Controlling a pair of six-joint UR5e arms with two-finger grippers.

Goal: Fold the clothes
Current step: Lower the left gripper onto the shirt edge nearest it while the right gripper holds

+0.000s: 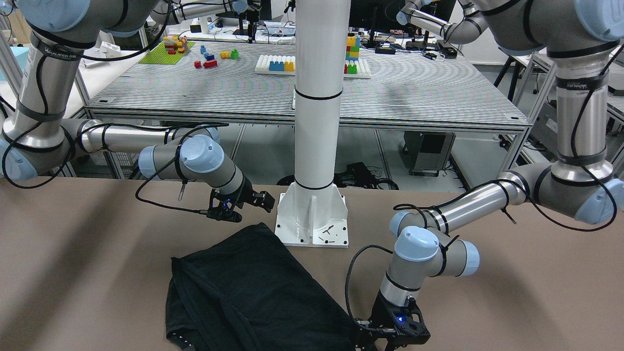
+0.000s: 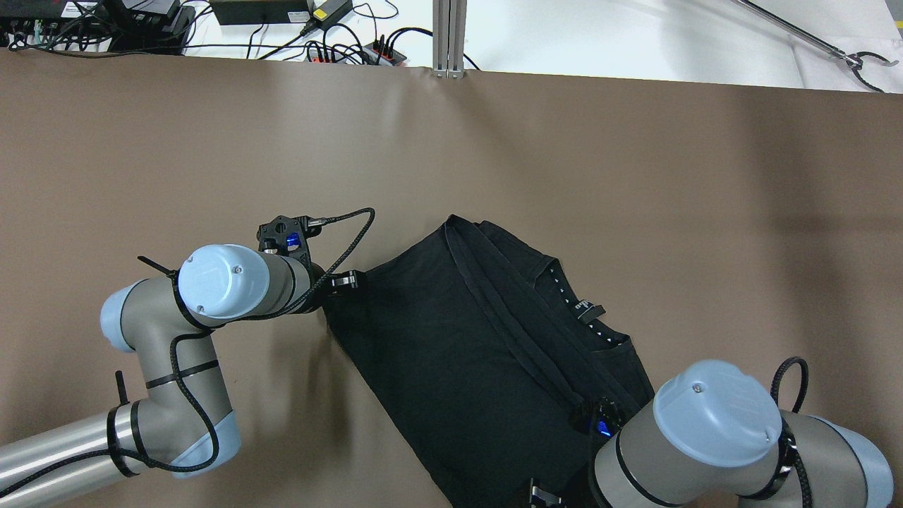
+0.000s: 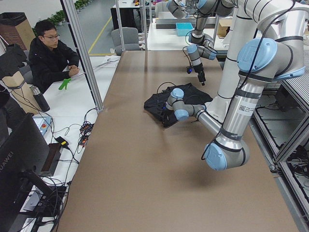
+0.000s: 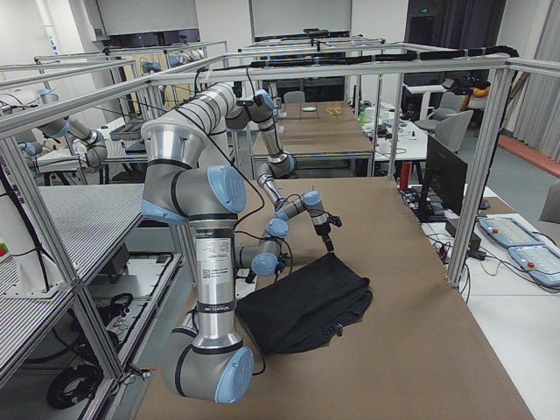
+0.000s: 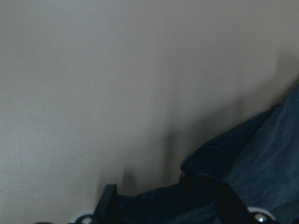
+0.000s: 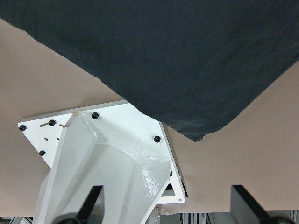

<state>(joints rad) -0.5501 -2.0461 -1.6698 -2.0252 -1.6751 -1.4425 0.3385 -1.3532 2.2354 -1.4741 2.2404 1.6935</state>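
Note:
The clothes (image 2: 458, 339) are one plain black piece, lying crumpled and partly doubled over on the brown table (image 2: 635, 176). They also show in the front view, clothes (image 1: 253, 287). My left gripper (image 2: 338, 282) sits low at the cloth's left corner. In the left wrist view its fingers (image 5: 108, 205) stand apart with the dark fabric (image 5: 261, 154) lying between them. My right gripper (image 1: 258, 200) hovers open beside the white post's base plate (image 1: 312, 219), with nothing in it. In the right wrist view the cloth corner (image 6: 196, 126) lies ahead of it, apart from its fingers (image 6: 245, 205).
The white post (image 1: 319, 97) rises from the table's robot side. Behind it stands a grey table with toy bricks (image 1: 209, 56). Cables and power strips (image 2: 282, 28) line the far edge. A person (image 3: 50, 53) sits at a desk beyond that edge.

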